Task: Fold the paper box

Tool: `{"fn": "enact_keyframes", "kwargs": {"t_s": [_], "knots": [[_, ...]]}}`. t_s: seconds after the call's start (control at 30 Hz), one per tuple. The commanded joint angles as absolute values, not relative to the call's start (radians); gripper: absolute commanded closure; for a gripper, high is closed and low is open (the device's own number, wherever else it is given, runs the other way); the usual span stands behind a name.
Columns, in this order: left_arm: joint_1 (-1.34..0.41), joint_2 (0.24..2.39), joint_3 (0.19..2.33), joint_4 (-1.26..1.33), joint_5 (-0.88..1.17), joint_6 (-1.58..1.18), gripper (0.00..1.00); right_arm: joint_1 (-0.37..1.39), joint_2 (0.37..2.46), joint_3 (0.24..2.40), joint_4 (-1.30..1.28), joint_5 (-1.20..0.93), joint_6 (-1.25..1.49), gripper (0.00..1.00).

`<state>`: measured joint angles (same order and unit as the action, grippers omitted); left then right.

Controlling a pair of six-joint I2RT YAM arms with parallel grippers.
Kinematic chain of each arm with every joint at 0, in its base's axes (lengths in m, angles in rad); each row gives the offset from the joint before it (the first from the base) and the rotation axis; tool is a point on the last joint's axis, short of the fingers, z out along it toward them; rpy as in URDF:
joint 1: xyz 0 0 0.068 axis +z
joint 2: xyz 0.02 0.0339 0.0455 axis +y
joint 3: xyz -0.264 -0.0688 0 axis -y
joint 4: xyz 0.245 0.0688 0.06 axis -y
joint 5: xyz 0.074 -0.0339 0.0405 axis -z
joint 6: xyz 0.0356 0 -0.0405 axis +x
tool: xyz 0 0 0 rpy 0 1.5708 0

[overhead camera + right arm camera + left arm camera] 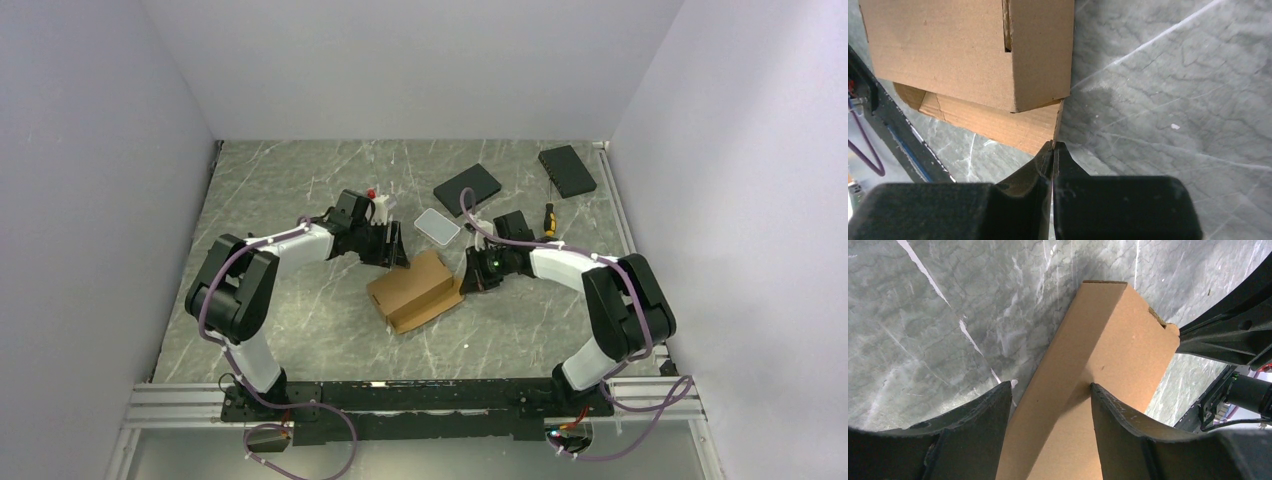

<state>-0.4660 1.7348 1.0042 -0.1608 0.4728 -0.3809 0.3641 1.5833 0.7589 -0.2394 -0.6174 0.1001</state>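
The brown paper box (415,290) lies mid-table, partly folded, with a lower flap sticking out toward the right arm. My left gripper (398,258) is at its far left edge. In the left wrist view it (1050,385) stands open astride the box's long edge (1108,340), one fingertip (1095,390) on the top face and the other finger beside the box over the table. My right gripper (466,283) is at the box's right end. The right wrist view shows it (1053,144) shut, its tips pinching the thin edge of the lower flap (1013,127) below the box wall (948,50).
Two black flat slabs (467,186) (567,170) lie at the back right, with a small translucent white case (437,223) and a yellow-handled screwdriver (548,218) near the right arm. The right arm's dark body (1228,335) shows just beyond the box in the left wrist view.
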Motion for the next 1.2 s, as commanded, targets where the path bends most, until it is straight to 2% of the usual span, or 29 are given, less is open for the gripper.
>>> {"fn": "enact_keyframes", "kwargs": {"t_s": [0.0, 0.53, 1.17], "knots": [[-0.465, 1.746, 1.001, -0.121, 0.5, -0.405, 0.37, 0.374, 1.532, 0.818, -0.257, -0.536, 0.052, 0.95], [-0.466, 1.767, 0.985, -0.094, 0.555, -0.448, 0.43, 0.477, 1.588, 0.915, -0.344, -0.336, -0.069, 0.97], [-0.474, 1.788, 0.995, -0.12, 0.565, -0.454, 0.46, 0.554, 1.604, 0.937, -0.37, -0.236, -0.141, 0.97]]}}
